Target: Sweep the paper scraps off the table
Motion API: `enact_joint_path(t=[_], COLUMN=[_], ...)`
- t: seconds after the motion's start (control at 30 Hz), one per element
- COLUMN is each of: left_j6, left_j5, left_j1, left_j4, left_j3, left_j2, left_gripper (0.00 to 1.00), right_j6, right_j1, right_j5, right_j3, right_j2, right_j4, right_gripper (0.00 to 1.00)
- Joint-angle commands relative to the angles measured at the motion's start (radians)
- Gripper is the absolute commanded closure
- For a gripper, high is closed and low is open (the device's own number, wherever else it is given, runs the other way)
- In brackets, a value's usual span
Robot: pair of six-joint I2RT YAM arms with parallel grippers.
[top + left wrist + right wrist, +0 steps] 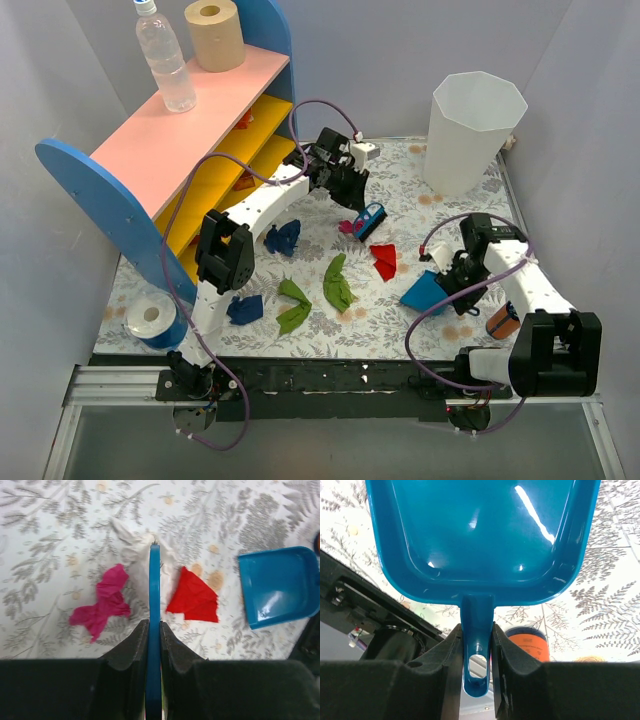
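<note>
Your left gripper (pixel 154 630) is clamped on the handle of the small blue hand brush (pixel 154 580), and your right gripper (pixel 476 635) is clenched round the handle of the blue dustpan (pixel 480 535). Both tools are in hand, but I'd judge the sweeping itself barely begun. The pan shows bare and glossy inside in both wrist views, and all the paper scraps (pixel 338 283) you can see lie on the table (pixel 400 170), none in the pan.

Take the dustpan as your mark. The red scrap (pixel 195 600) is the nearest piece, just off the pan's open mouth, with the brush standing on its far side. The magenta scrap (pixel 105 605) lies just beyond the brush, so the brush sits between the two. The two green scraps (pixel 293 305) are farther from the pan, toward the left arm's base. The two navy scraps (pixel 283 237) are farthest of all.

As for looks, the red piece is a creased, roughly triangular fold lying fairly flat. The magenta one is pinched in the middle like a bow, the greens are long twisted strips, and the navy ones are loosely crumpled pieces. There is white at the brush tip—bristles or a white scrap, you cannot tell which.
</note>
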Motion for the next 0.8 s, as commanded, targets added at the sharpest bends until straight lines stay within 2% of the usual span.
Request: enact_joint_path(t=[0.0,0.23,0.47,0.6,0.73,0.77], left_j6=[-0.028,-0.068,-0.062,-0.063,-0.099,-0.129], left_j5=[-0.210,-0.191,-0.086,0.042,0.368,0.397], left_j1=[0.031,0.022,-0.011,-0.038,-0.049,-0.049], left_j4=[0.086,0.115,0.094,0.076,0.068,0.077], left_j3=[0.005,0.062,0.037,-0.016,-0.059,-0.068], left_j2=[-0.105,-0.022,0.010,-0.020,-0.040,-0.045], left_gripper=[1.00,1.00,1.00,1.00,1.00,1.00], right_j6=[0.087,0.105,0.116,0.127,0.125,0.124], right_j1=[0.007,0.016,0.020,0.020,0.034,0.040], right_j5=[0.009,0.018,-0.020,-0.017,-0.016,-0.016], right_j3=[0.076,0.048,0.028,0.044,0.064,0.070], right_j2=[0.039,0.044,0.053,0.088,0.132,0.142], right_j4=[0.029,0.049,0.060,0.071,0.094,0.098], right_gripper=[0.99,0.99,0.99,0.99,0.99,0.99])
